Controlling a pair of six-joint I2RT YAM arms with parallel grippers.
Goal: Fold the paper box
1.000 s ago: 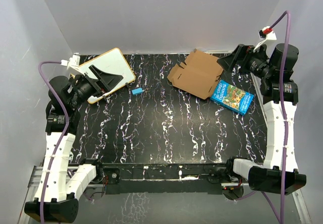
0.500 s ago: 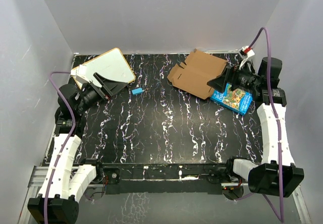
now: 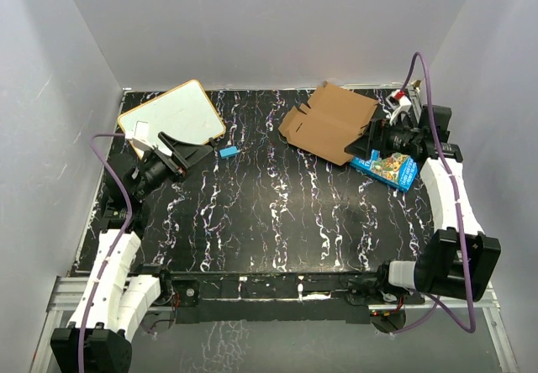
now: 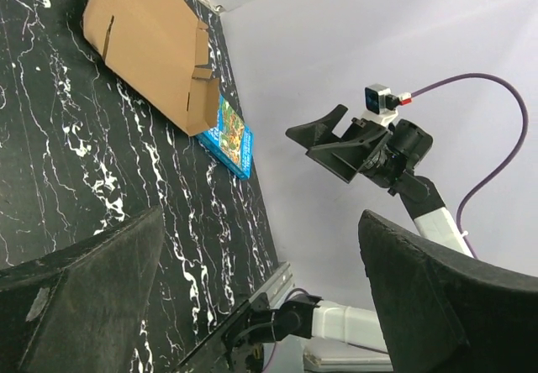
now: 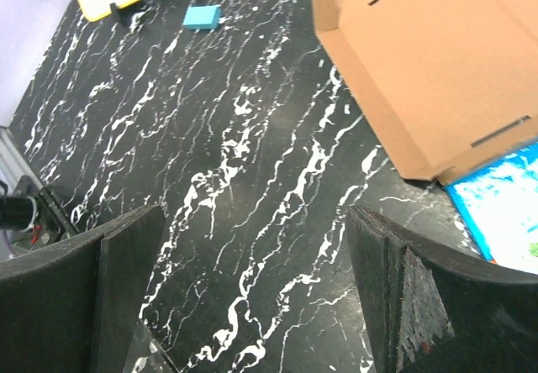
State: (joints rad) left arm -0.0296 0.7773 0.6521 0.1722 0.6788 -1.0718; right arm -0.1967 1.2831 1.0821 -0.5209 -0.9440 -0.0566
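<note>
The paper box [image 3: 329, 122] is a flat brown cardboard blank with flaps and slots, lying at the back right of the black marbled table [image 3: 277, 213]. It also shows in the left wrist view [image 4: 147, 41] and the right wrist view [image 5: 437, 62]. Its right edge lies beside a blue printed box [image 3: 388, 168]. My right gripper [image 3: 363, 144] is open and empty, just right of the blank's near right corner, above the blue box. My left gripper [image 3: 187, 150] is open and empty at the left, far from the blank.
A white board with an orange rim [image 3: 172, 114] lies at the back left, just behind my left gripper. A small blue block [image 3: 228, 151] sits on the table right of the board. White walls enclose the table on three sides.
Both arms have lowered and drawn nearer. The left gripper moved off the white board toward the table; the right gripper came down beside the blank over the blue box. The blank has not moved.
</note>
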